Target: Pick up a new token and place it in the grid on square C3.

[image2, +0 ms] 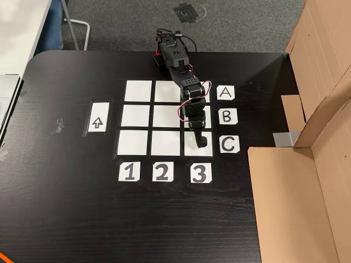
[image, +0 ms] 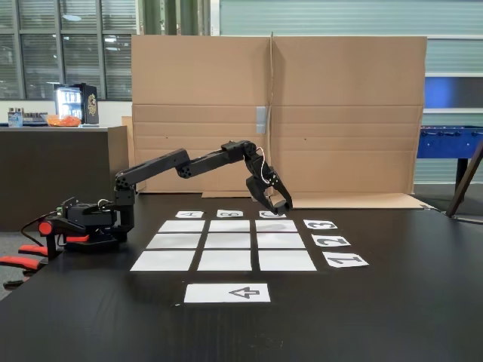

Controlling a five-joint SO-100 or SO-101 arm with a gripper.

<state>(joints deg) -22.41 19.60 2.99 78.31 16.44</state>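
The grid [image2: 137, 116] of nine white paper squares lies mid-table, also seen in the side fixed view as the grid [image: 181, 241]. Square C3 [image2: 188, 150] is the corner where the C row meets the 3 column; from the side it is the far right square C3 [image: 264, 226]. My black gripper [image2: 200, 142] hangs tip down over that square, low above it from the side, gripper [image: 278, 206]. Black fingers blend together, but they are partly open. The token is hidden; nothing black lies on any square.
A white arrow sheet [image: 226, 292] lies in front of the grid. Labels A, B, C [image2: 228, 116] and 1, 2, 3 [image2: 160, 172] edge it. Cardboard walls [image: 279, 113] stand behind the table. The arm's base [image: 83, 222] sits at the left.
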